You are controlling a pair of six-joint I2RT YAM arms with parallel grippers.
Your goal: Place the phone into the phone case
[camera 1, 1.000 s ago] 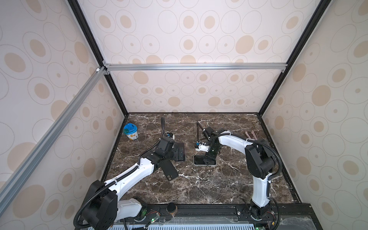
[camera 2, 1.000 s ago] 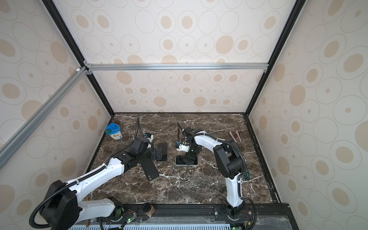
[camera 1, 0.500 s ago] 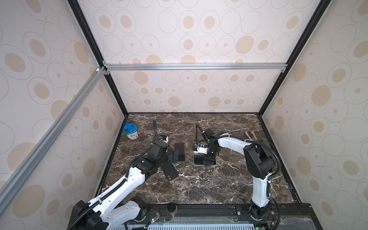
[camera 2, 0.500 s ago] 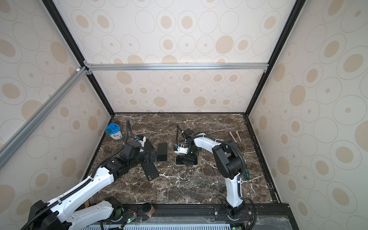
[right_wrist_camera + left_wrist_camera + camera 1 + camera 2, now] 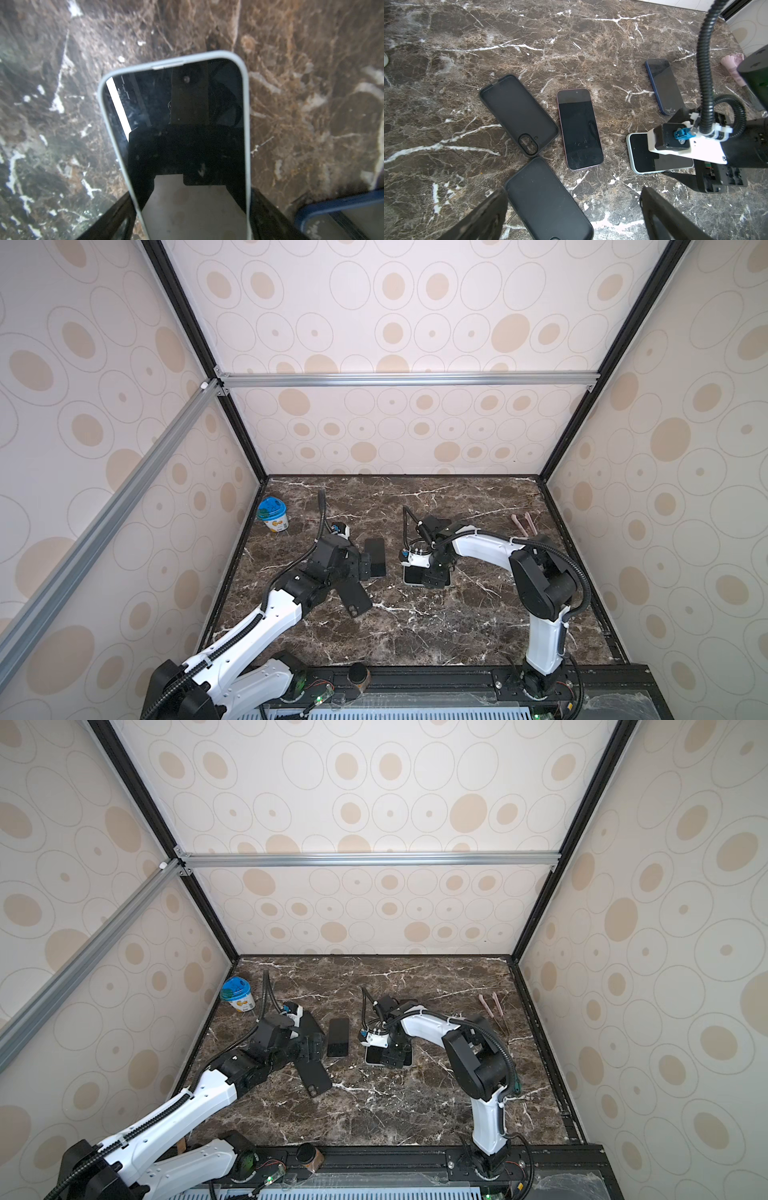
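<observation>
White-rimmed phone (image 5: 187, 135) inside right claw (image 5: 191, 207), grip unclear; wrist view alone shows left claw (image 5: 573, 193) wide.

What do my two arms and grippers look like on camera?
The left arm and right arm have white shells, black joints and a black ribbed cable looping along each. The left gripper and right gripper have black, angular fingers. A white camera mount with a blue plug sits at the right wrist.
</observation>
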